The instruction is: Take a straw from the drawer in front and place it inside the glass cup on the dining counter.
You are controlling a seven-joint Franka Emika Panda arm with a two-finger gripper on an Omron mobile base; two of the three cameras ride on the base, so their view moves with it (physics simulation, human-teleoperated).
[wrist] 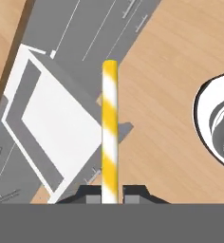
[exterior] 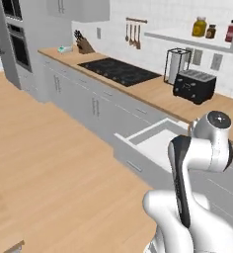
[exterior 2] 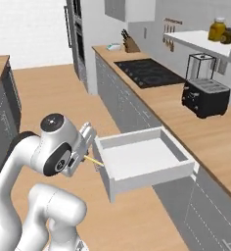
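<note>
Straw (wrist: 109, 133) out of the drawer (exterior 2: 142, 159) and in the grip: gripper (wrist: 109, 195) clenched on its lower end, the yellow-and-white stick rising straight up between the two dark finger tips in the hand view. Seen from the right base view as a thin yellow sliver poking from the hand, just beside the drawer's front left corner, above the wood floor and clear of the drawer's white inside. Drawer left pulled out from the wall counter (exterior 2: 186, 105), nothing visible lying in it (plain white bottom in both the right base view and the hand view). Toaster (exterior 2: 205, 98) and black cooktop (exterior 2: 149, 72) on that counter, untouched and no part of the job.

So the first half judged done: fetched, lifted, held fast. Second half wholly open: carrying the straw over to the dining counter and dropping it into the glass cup. A corner of light-wood top over dark grey sides at the far left of the right base view (exterior 2: 0, 68) perhaps part of that island, though too little of it to be sure. Likely next: a swing or a drive away from the wall cabinets, then an upright lowering over the cup's mouth before letting go. Drawer shutting not asked for.
</note>
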